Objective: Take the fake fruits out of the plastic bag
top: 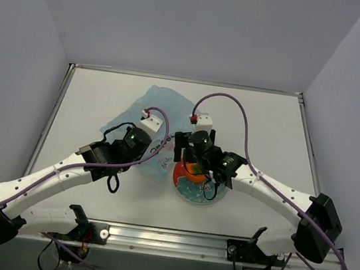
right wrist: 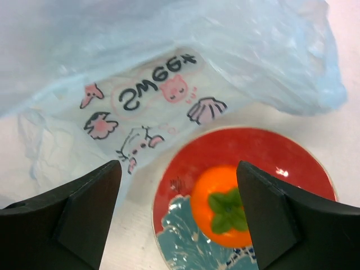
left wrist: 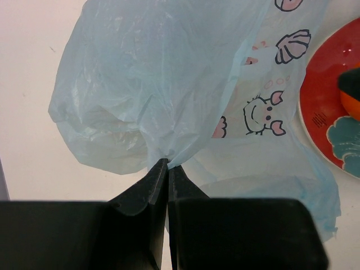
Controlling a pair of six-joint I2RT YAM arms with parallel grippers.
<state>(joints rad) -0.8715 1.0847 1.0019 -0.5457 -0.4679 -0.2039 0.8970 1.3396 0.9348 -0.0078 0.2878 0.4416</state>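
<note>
Black and pressed together, the fingers of the left gripper (left wrist: pixel 167 164) pinch a gathered fold of the plastic bag (left wrist: pixel 157 73), and the thin light-blue film bunches right at their tips. Beyond the pinch the bag spreads crinkled over the pale tabletop (left wrist: pixel 28 84). Its pink and dark cartoon prints show on the side toward the plate (left wrist: pixel 320 95). The right gripper (right wrist: pixel 179 171) is spread wide, holds nothing and hangs over the red plate with its teal pattern. An orange fruit (right wrist: pixel 220 214) with a green leafy cap sits on the plate below the parted fingers, touching neither. The bag's printed edge reaches the plate's rim, and the rest stretches away across the tabletop. No other fruits lie inside the bag.
</note>
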